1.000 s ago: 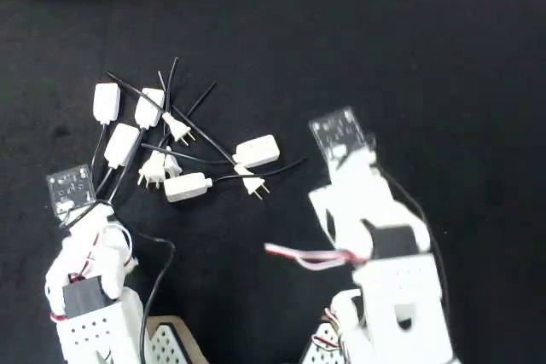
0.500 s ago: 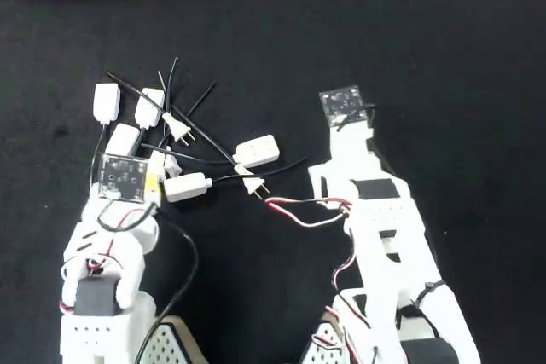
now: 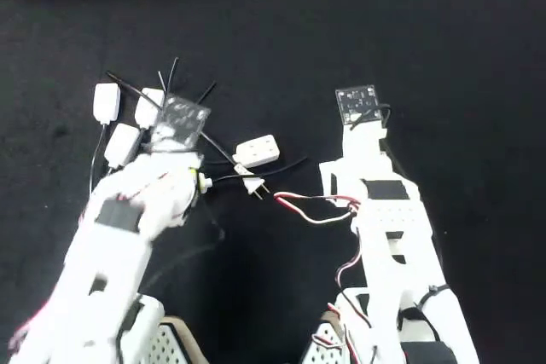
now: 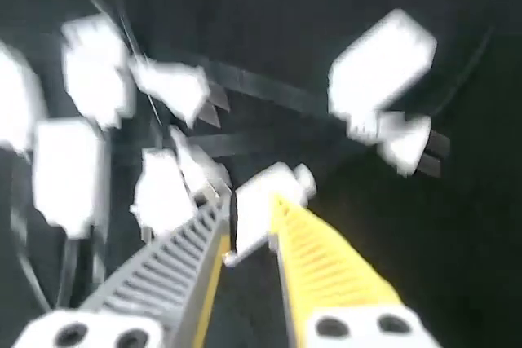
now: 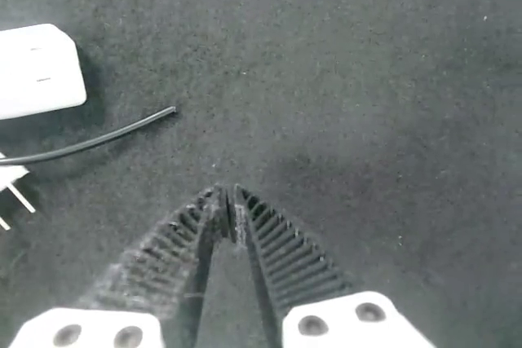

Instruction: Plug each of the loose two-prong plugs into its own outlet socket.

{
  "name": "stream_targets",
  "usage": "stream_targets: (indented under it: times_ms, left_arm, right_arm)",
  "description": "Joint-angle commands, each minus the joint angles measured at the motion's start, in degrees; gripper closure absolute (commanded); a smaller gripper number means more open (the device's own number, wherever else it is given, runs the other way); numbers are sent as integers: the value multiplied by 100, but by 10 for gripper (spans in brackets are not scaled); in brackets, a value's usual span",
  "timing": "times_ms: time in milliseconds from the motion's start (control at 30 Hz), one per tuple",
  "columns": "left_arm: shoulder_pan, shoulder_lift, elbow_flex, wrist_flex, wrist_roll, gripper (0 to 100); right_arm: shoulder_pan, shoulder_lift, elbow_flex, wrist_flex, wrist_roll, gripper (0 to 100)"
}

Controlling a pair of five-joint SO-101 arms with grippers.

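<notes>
I count three plugs from my left wrist. A far plug point(image 4: 175, 87) lies among the blocks and a near plug point(image 4: 163, 193) lies just beside my grey finger point(image 4: 163, 262). A lone plug point(image 4: 404, 143) lies apart from the other two, its two prongs bare. Blur hides whether another lies against the near one.

From above the socket blocks come to five. Three are clustered: the corner socket block point(image 3: 107, 101), the middle socket block point(image 3: 147, 106) and the nearer socket block point(image 3: 122, 144). The lone socket block point(image 3: 258, 150) lies just beside the lone plug. The fifth socket block point(image 4: 261, 213) is under my left arm.

My left pincer point(image 4: 247, 200) is parted narrowly, grey finger and yellow finger point(image 4: 326, 258) at that fifth block. I cannot tell whether they press it.

My right pincer point(image 5: 227, 205) is closed tip to tip on nothing, over the black table point(image 3: 444, 40) near the lone socket block. Thin black cords point(image 3: 281, 164) trail between the pieces.
</notes>
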Motion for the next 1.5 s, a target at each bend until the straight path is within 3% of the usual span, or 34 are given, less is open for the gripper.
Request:
stream_targets:
  times_ms: [0,300,500,633,867,1167,1267,1467]
  left_arm:
    - [84,1820,-901,-114,9,905]
    - [75,4281,-2053,-70,-18,905]
    - [66,4387,-2000,-18,-440,898]
    - [-110,4387,-1877,70,-466,789]
    - [-303,4387,-1789,554,-1468,755]
    - [-303,4387,-1851,642,-1626,977]
    - [-303,4378,-1965,879,-1582,973]
    - [-365,4149,-2167,1073,-738,971]
  right_arm:
    - [88,-171,-31,-97,-35,985]
    - [88,-171,-31,-97,-26,985]
    - [88,-171,-31,-97,-18,985]
    - [88,-171,-31,-88,-9,985]
    - [88,-171,-22,-79,0,985]
    - [88,-171,-22,-88,-9,985]
    - [88,-171,-22,-97,-9,985]
    - [88,-171,-22,-97,0,985]
